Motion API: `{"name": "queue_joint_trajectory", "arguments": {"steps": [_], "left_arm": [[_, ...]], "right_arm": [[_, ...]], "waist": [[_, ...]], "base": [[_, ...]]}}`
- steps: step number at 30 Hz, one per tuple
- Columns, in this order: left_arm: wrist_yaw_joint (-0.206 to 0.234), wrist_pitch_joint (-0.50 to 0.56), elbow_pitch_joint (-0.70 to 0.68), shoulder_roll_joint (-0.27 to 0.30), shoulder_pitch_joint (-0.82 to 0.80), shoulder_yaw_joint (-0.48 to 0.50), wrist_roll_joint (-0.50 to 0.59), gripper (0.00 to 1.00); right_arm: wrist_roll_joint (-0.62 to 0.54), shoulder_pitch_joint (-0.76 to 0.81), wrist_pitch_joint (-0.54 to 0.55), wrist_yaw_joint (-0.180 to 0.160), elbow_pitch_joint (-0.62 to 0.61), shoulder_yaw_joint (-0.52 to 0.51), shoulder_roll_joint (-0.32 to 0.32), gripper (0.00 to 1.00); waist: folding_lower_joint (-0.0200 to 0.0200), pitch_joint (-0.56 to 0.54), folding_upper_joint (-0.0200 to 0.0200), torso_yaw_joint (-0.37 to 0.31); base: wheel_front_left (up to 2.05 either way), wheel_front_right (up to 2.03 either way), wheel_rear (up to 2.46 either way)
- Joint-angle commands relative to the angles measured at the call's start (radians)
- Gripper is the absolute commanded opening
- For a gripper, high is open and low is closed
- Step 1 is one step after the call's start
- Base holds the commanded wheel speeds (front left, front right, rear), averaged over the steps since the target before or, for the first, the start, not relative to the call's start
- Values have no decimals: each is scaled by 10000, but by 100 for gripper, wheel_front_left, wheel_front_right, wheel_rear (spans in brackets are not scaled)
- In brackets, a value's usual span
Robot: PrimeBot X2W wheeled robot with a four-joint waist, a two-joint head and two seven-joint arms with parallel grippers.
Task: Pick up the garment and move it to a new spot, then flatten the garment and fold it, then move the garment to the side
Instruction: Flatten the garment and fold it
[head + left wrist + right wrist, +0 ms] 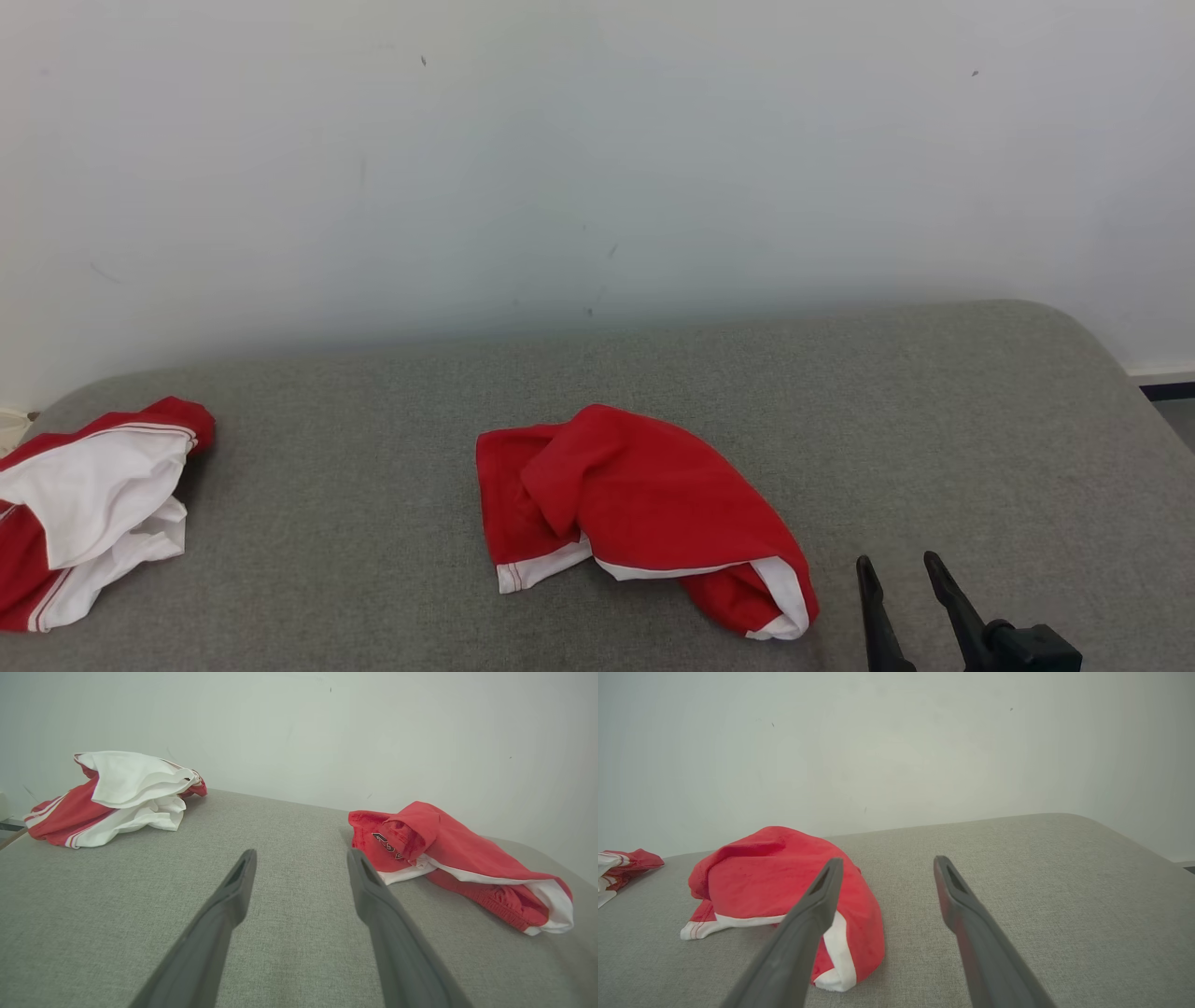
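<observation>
1. crumpled red fabric garment with white trim (pixel 644 513) lies mid grey upholstered surface (pixel 373 560), untouched.
2. my right gripper (pixel 898 558) and left gripper (pixel 301 854) gape wide, holding nothing.
3. left wrist view reveals dark print (pixel 387 843) on it, perhaps digits.

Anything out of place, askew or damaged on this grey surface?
Nothing damaged or spilled. Both lie crumpled: the red garment in the middle, the red-and-white garment at the far left, partly cut off in the head view.

Parted fingers (pixel 219 924) point between red garment (pixel 448 844), striped garment (pixel 121 798).
</observation>
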Motion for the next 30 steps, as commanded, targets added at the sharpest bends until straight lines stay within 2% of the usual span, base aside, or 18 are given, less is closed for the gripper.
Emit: {"name": "queue_joint_trajectory", "arguments": {"steps": [1, 8, 13, 16, 21, 24, 28, 30], "left_arm": [[-19, -36, -41, -41, 135, 30, 92, 100], [-145, -36, -52, -62, 177, 34, 15, 100], [-255, 97, 301, 30, -246, -434, -100, 100], [-303, 591, 682, 88, -844, -730, -139, 100], [-258, 1770, 1607, 86, -2605, -965, -355, 100], [143, 2773, 2542, 44, -3574, -892, -529, 100], [724, 3685, 3304, -18, -4641, -774, -792, 100], [875, 4007, 3573, -20, -4971, -760, -926, 100]], "right_arm": [[-12, -68, -41, 35, 21, 29, 0, 100], [8, -140, -85, 35, 74, 145, 0, 100], [-69, -193, -96, 35, 55, 265, 0, 100], [15, -239, 134, 35, 61, 488, 1, 100], [-96, -674, 465, 33, -144, 1128, -9, 100], [-3, -863, 559, 34, -211, 1505, -27, 100], [166, -990, 763, 34, -390, 2018, -42, 100], [233, -910, 832, 35, -496, 2130, -51, 100]], "waist": [[1, 16, 0, -17], [1, 55, 0, -92], [1, 107, 0, -269], [1, 224, 0, -582], [1, 588, 0, -1543], [1, 833, 0, -2262], [1, 1184, 0, -3131], [1, 1329, 0, -3430]], "base": [[0, 0, 0], [0, 0, 0], [0, 0, 0], [0, 0, 0], [0, 0, 0], [0, 0, 0], [0, 0, 0], [0, 0, 0]]}}
